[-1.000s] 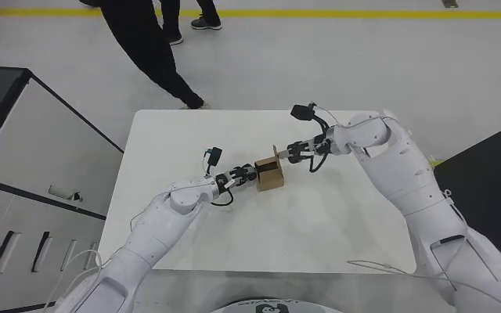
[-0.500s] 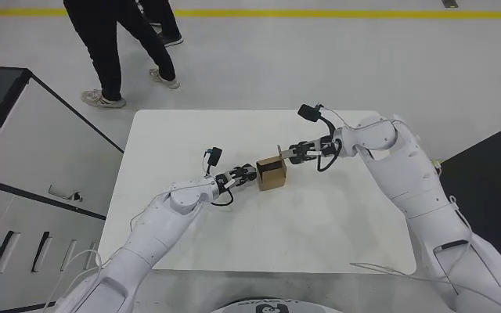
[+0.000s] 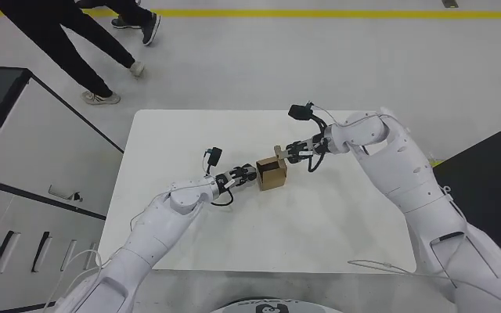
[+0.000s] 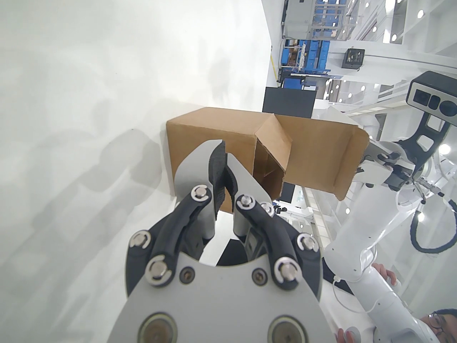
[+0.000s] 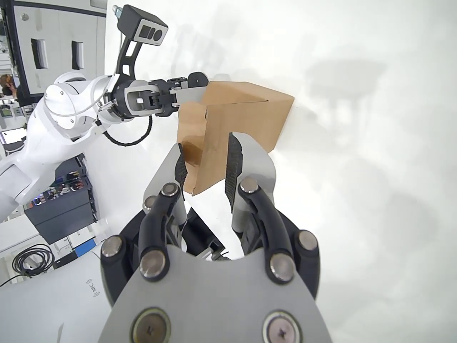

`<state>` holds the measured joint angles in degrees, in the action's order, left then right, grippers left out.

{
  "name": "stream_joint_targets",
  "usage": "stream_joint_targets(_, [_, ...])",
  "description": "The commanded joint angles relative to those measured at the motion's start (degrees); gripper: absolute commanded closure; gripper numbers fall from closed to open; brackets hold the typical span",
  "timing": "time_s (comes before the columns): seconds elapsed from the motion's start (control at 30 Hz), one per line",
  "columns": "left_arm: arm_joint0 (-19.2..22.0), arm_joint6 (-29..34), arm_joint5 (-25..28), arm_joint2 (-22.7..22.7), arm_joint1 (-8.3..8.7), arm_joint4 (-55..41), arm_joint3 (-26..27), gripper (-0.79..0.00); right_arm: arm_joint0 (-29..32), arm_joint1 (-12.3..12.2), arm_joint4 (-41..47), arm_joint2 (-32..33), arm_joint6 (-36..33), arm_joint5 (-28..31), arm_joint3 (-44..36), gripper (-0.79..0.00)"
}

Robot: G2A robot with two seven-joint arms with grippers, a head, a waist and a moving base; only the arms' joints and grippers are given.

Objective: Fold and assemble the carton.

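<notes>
A small brown carton (image 3: 270,174) stands near the middle of the white table (image 3: 188,141), with one end open and a long flap (image 3: 277,150) sticking up on the side toward my right arm. My left gripper (image 3: 250,174) is shut, its tips against the carton's near wall (image 4: 210,133) beside the open end. My right gripper (image 3: 286,155) is open, with the raised flap (image 5: 203,155) standing between its fingers. In the right wrist view the left gripper (image 5: 192,90) touches the carton's (image 5: 246,115) far side. In the left wrist view the right gripper (image 4: 371,158) sits behind the flap (image 4: 321,155).
A light grey cabinet (image 3: 31,141) stands off the table's left side. Bare table surface lies all around the carton, with the widest room toward the front edge (image 3: 266,270).
My right gripper drew back slightly from the carton, then returned toward it with the flap between its fingers. The left gripper and the carton stayed put.
</notes>
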<state>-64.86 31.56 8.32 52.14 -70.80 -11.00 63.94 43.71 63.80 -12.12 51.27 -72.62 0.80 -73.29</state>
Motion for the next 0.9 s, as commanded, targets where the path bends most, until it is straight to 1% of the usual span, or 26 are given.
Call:
stream_joint_targets(0.0, [0.0, 0.0, 0.0, 0.0, 0.0, 0.0, 0.0, 0.0, -0.58, 0.17, -0.66, -0.78, -0.51, -0.3, -0.15, -0.237])
stream_joint_targets(0.47, [0.0, 0.0, 0.0, 0.0, 0.0, 0.0, 0.0, 0.0, -4.0, 1.9, -4.68, -6.6, -1.89, -1.97, -0.5, -0.157])
stream_joint_targets(0.67, [0.0, 0.0, 0.0, 0.0, 0.0, 0.0, 0.0, 0.0, -5.23, 2.66, -6.87, -8.95, -2.21, -2.48, -0.79, -0.154])
stream_joint_targets(0.87, [0.0, 0.0, 0.0, 0.0, 0.0, 0.0, 0.0, 0.0, -6.69, 3.5, -9.83, -11.55, -3.01, -3.02, -1.17, -0.172])
